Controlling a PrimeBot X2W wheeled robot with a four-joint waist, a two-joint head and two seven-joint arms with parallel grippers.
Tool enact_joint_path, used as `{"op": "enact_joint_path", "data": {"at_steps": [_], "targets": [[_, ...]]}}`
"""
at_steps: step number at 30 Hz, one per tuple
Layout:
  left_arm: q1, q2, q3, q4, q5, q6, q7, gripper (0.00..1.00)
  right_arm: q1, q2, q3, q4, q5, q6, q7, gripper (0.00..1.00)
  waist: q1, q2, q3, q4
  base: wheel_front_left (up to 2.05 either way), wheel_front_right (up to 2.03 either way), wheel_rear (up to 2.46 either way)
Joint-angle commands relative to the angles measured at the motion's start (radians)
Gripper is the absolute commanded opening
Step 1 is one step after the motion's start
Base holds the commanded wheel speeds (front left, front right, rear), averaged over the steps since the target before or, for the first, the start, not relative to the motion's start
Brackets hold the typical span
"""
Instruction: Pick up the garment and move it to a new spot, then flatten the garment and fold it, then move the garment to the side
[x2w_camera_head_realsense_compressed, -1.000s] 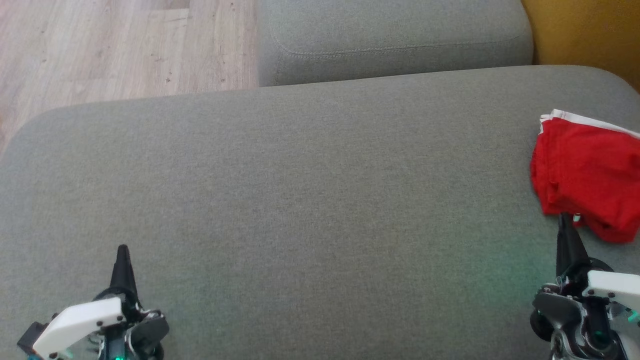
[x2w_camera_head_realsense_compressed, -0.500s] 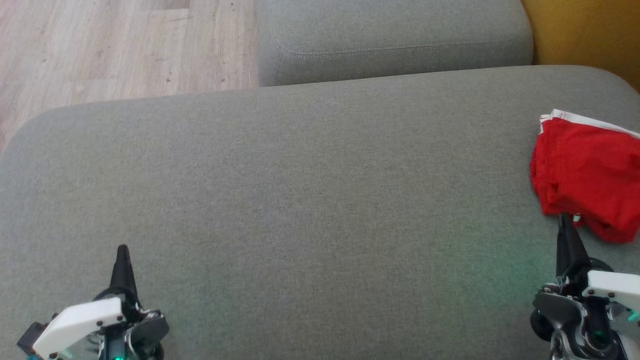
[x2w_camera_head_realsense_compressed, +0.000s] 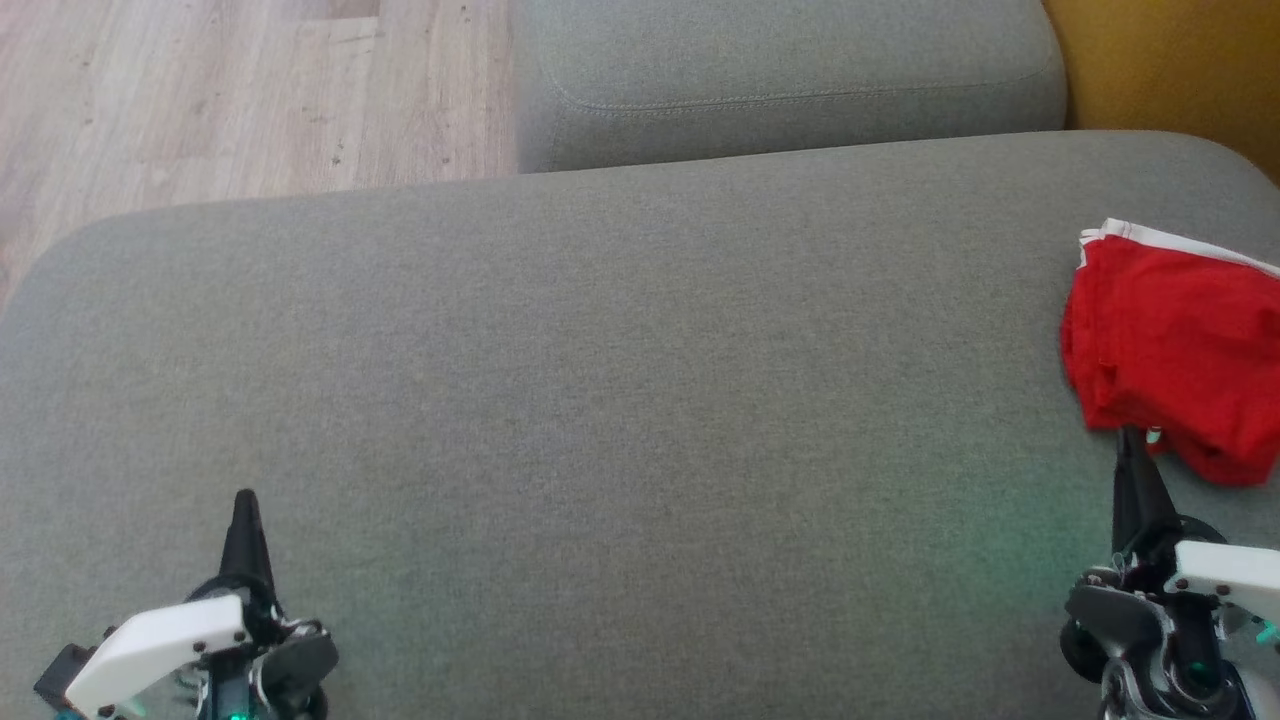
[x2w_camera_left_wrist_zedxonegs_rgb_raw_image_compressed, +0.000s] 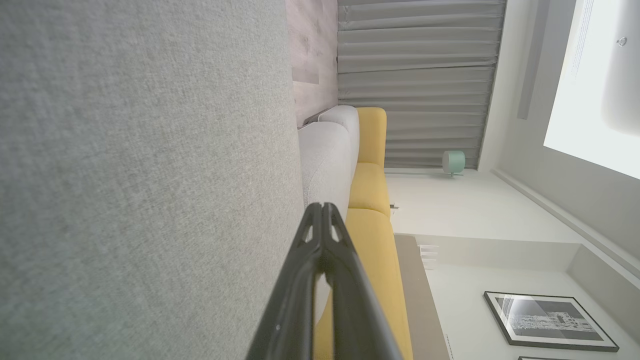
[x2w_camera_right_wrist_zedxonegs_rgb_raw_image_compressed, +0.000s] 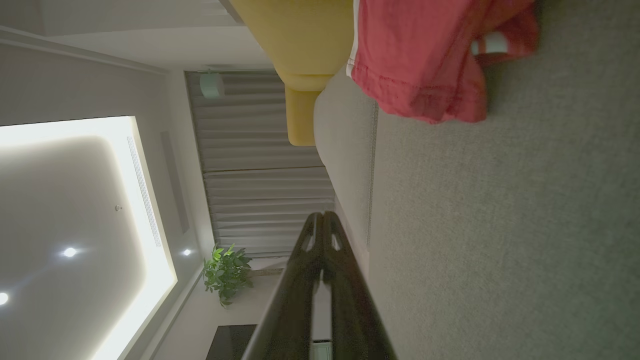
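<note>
Red garment (x2w_camera_head_realsense_compressed: 1170, 350), seemingly folded, lies on sofa (x2w_camera_head_realsense_compressed: 600, 400).

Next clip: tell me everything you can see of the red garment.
The red garment is thin, soft-looking cloth with a white band along its far edge and a stitched hem. It lies folded into a compact, somewhat creased bundle at the right end of the grey cushion, partly cut off by the head view's edge. The shut right gripper points at its near edge, and the right wrist view shows it stopping a little short.
</note>
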Motion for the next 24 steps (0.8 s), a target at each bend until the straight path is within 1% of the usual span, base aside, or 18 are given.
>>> {"op": "enact_joint_path", "data": {"at_steps": [1,24], "targets": [[-0.049,0.004,0.04,-0.036,0.003,-0.007,0.008,0.0,-0.053,-0.006,0.021,-0.038,0.007,-0.001,0.006,0.0,0.0,0.0,0.0,0.0,0.0,0.0,0.0],[-0.049,0.004,0.04,-0.036,0.003,-0.007,0.008,0.0,-0.053,-0.006,0.021,-0.038,0.007,-0.001,0.006,0.0,0.0,0.0,0.0,0.0,0.0,0.0,0.0]]}}
